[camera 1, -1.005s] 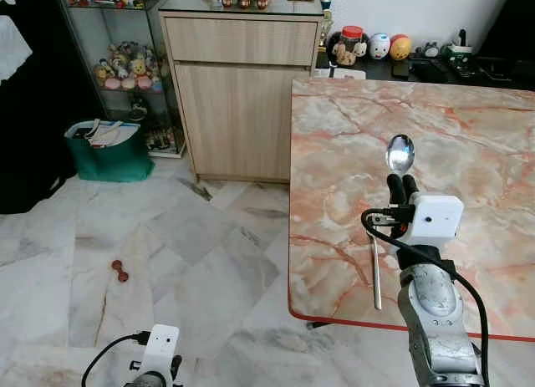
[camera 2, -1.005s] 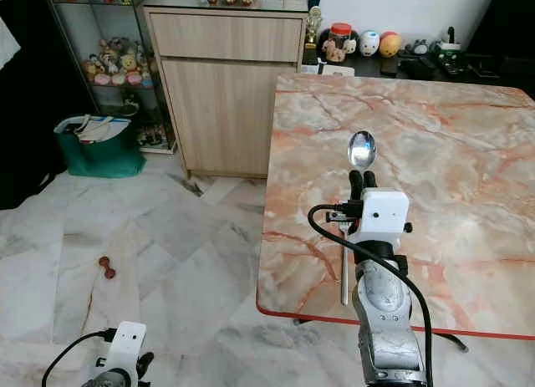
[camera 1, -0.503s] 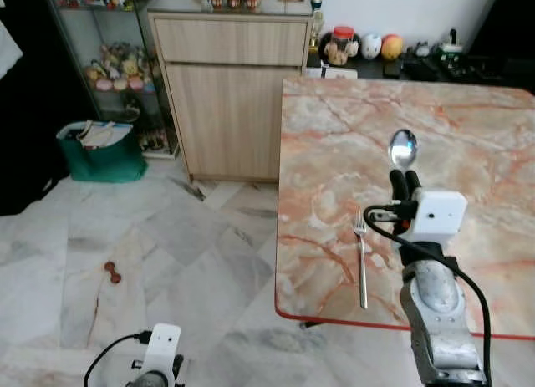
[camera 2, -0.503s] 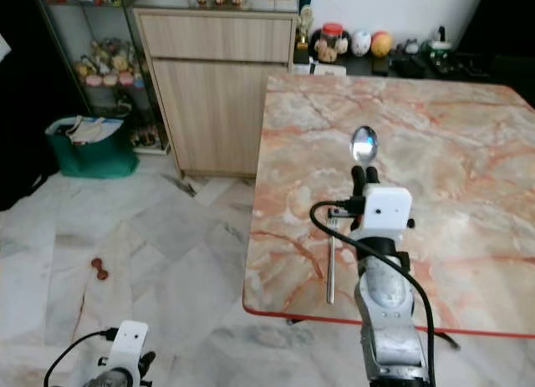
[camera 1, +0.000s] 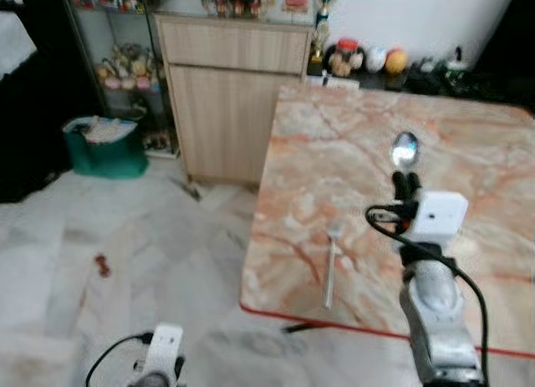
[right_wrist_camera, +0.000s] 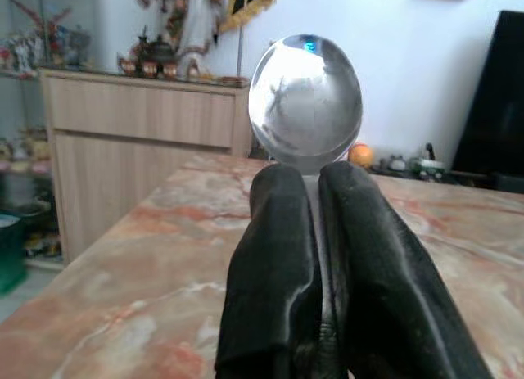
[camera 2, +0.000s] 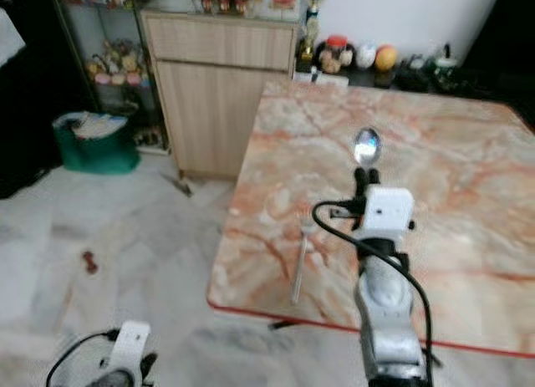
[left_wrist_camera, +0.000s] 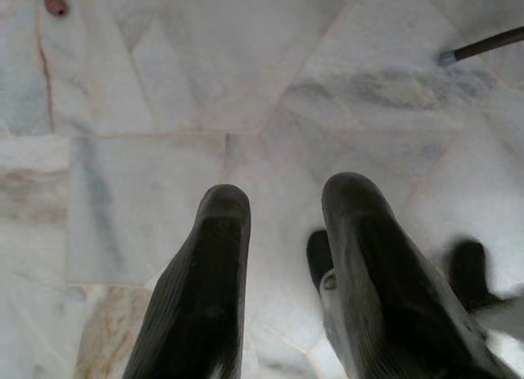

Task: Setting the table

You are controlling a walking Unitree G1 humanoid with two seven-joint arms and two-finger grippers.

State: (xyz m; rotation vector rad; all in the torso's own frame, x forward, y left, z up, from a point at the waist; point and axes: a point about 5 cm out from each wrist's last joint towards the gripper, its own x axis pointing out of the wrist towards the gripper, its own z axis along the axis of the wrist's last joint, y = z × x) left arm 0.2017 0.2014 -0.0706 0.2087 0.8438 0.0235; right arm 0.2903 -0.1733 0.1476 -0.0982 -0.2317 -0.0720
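A shiny metal spoon (camera 1: 405,150) stands upright with its bowl up, pinched between the two black fingers of my right gripper (camera 1: 406,183), which is raised over the pink marble table (camera 1: 334,153). In the right wrist view the fingers (right_wrist_camera: 278,256) are shut on the spoon (right_wrist_camera: 305,101) just under its bowl. A metal fork (camera 1: 331,266) lies flat on the table near its front edge, left of the right arm. My left gripper (left_wrist_camera: 282,207) hangs low over the marble floor, its fingers apart with nothing between them.
A wooden cabinet (camera 1: 234,86) stands against the wall beyond the table's left corner, next to a glass shelf of figurines (camera 1: 125,61). A green bag (camera 1: 104,145) and a small red object (camera 1: 102,265) sit on the floor. Toys and jars (camera 1: 364,57) line a dark sideboard behind the table.
The camera has shifted right and the picture is blurred, so the table's left edge and fork slide left. My right gripper still holds the spoon upright in the same pose.
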